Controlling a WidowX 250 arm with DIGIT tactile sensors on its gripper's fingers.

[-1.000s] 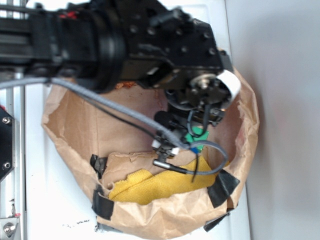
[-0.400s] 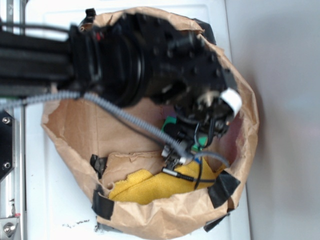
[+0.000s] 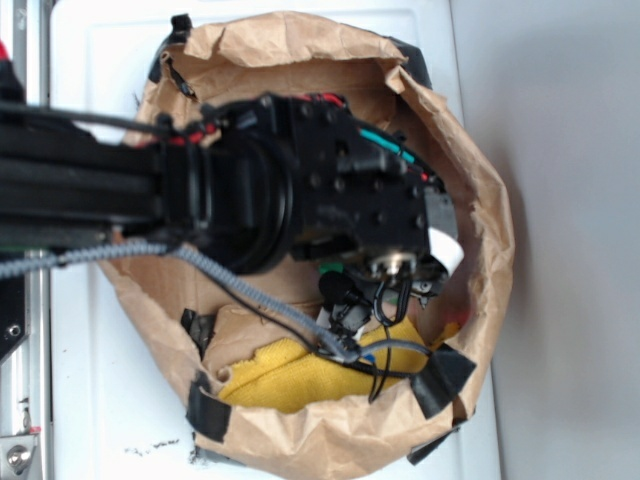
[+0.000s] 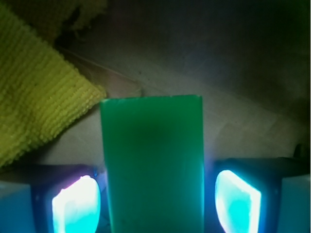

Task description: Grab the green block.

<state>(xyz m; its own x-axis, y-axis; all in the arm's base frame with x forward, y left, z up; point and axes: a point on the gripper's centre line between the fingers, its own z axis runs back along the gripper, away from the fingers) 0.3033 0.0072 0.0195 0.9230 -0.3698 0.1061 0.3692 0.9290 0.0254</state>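
The green block [image 4: 153, 165] fills the middle of the wrist view, lying flat on the brown paper floor of the bag. My gripper [image 4: 155, 204] is open and straddles it. The left pad [image 4: 77, 204] and the right pad [image 4: 238, 199] each stand beside a long side, with a small gap on both sides. In the exterior view the black arm [image 3: 300, 200] reaches into the bag and covers the block; only a green sliver [image 3: 330, 268] shows under the wrist.
A crumpled brown paper bag [image 3: 300, 50] walls the space all round, held with black tape [image 3: 440, 375]. A yellow cloth [image 3: 290, 375] lies in the bag's near part and shows at upper left of the block in the wrist view [image 4: 34, 97]. A grey cable [image 3: 240, 285] trails from the arm.
The arm has swung lower in the picture and deeper into the bag. The green block, partly visible in the exterior view before, is now almost wholly covered by the wrist.
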